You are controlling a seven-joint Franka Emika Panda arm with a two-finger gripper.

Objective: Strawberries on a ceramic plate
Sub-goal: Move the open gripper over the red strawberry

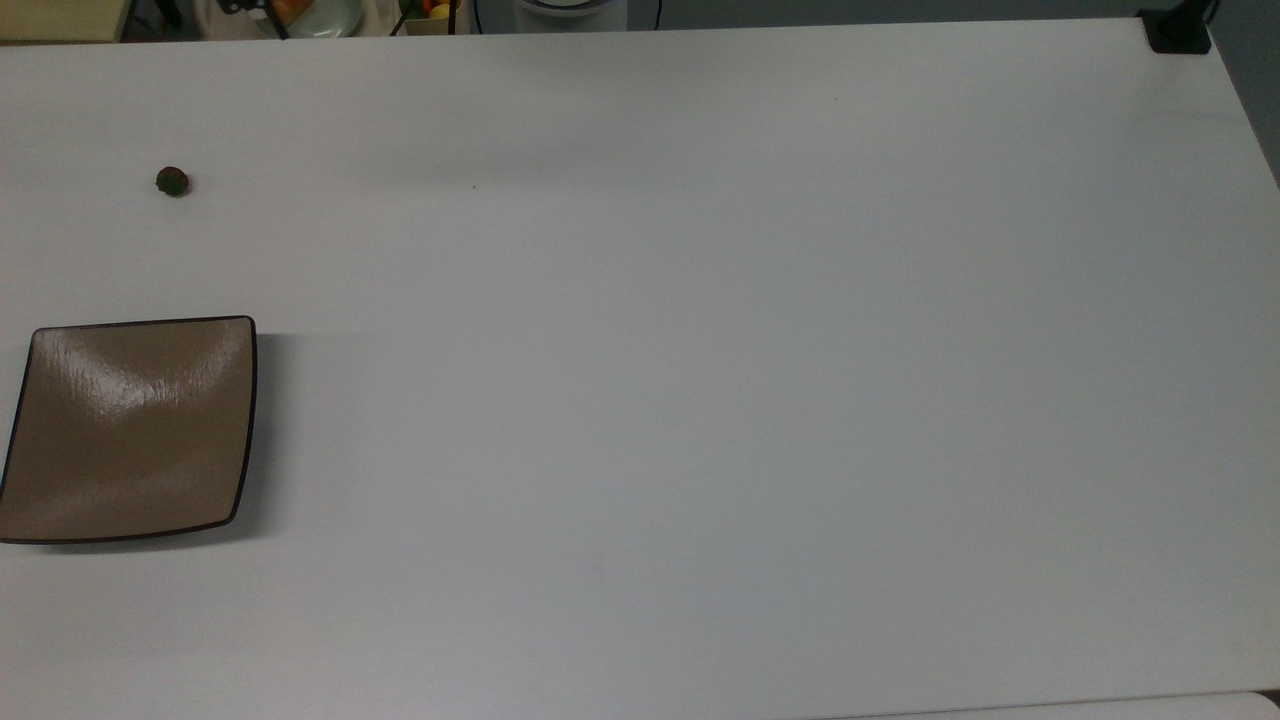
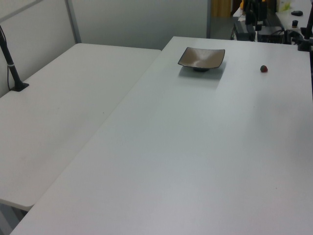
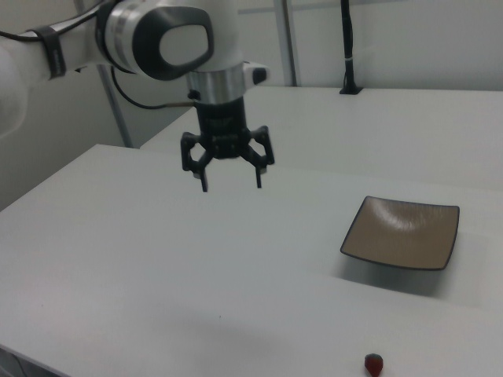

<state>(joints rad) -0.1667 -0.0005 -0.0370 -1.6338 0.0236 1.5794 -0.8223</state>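
Right view: tool spread, pointing straight down.

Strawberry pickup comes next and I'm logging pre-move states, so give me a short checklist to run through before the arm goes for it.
1. Gripper open and holding nothing: ok.
2. Strawberry lying free on the white table, nothing beside it: ok.
3. Ceramic plate bare and ready to receive: ok.
4. Strawberry apart from the plate, not yet on it: ok, the step is pending.
5. Gripper lined up above the strawberry: not ok; in the right view it hangs high, far toward the right view's left of the berry.
6. Berry's resting orientation for a grasp: cannot tell.
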